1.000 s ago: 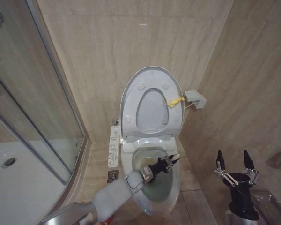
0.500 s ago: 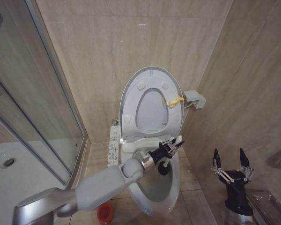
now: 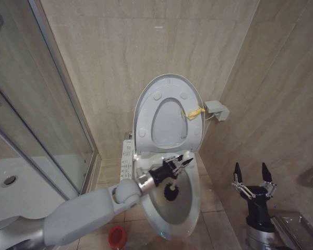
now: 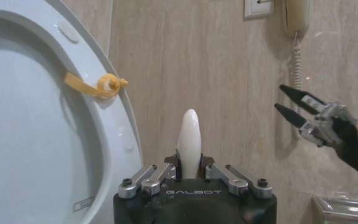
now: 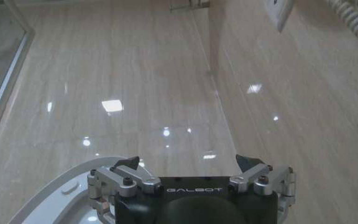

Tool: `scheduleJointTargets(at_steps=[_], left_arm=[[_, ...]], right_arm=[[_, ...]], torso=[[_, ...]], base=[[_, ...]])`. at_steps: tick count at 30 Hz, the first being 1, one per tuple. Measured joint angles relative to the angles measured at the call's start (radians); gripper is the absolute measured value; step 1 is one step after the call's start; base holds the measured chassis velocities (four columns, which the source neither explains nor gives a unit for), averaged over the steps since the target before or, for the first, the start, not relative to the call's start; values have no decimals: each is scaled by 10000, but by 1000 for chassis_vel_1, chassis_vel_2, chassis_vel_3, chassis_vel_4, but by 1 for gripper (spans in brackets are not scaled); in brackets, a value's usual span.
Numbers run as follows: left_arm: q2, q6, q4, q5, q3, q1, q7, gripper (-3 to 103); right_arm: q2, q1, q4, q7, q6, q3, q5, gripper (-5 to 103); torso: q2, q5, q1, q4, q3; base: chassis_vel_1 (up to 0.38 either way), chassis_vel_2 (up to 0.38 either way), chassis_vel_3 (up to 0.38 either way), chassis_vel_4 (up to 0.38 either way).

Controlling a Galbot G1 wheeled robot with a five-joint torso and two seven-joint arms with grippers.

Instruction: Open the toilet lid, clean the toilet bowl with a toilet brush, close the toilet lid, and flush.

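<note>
Walls of beige marble tile (image 3: 120, 47) rise behind the large smooth white plastic toilet lid (image 3: 169, 83), which stands upright with the ring seat against it, a small yellow tag (image 3: 193, 112) curling at its edge. Below the lid lies the white ceramic oval toilet bowl (image 3: 193, 208); part of the bowl's left rim is hidden by the grey left arm reaching across it. Over the bowl's rear part, the left gripper (image 3: 180, 164) has its fingers clamped on the thin white stick handle of the toilet brush (image 3: 171, 191), whose dark head sits down inside the bowl. From the left wrist, only the handle's rounded white tip (image 4: 189, 135) rises out between the closed fingers. To the right of the bowl, well apart, the right gripper (image 3: 249, 174) points upward with its two black fingers spread wide. Beside the bowl's near-left foot, a short round red holder (image 3: 117, 237) stands on the floor.
</note>
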Motion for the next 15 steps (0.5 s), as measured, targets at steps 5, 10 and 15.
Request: scheduleJointTargets(at_steps=[5,10,15], left_arm=[[600,-75,-975,93,-929,789,76,21],[1096,139,-2050,578,-2174,1886,-314,21],[1920,275,-2969,1253,-3286,3200,-569,21]], right_arm=[[-188,93,-178,250,-32,-65,-84,100],[-465,137,-353,534,-38,-67,-185,100],[-644,161,-429,666,-46,-160,-267,100]], torso=[[1,0,0,-3,-1],[0,0,-1,0,-1],[1,-2,-1,2,-1]], base=[[0,0,0,0],[0,0,0,0],[0,0,0,0]])
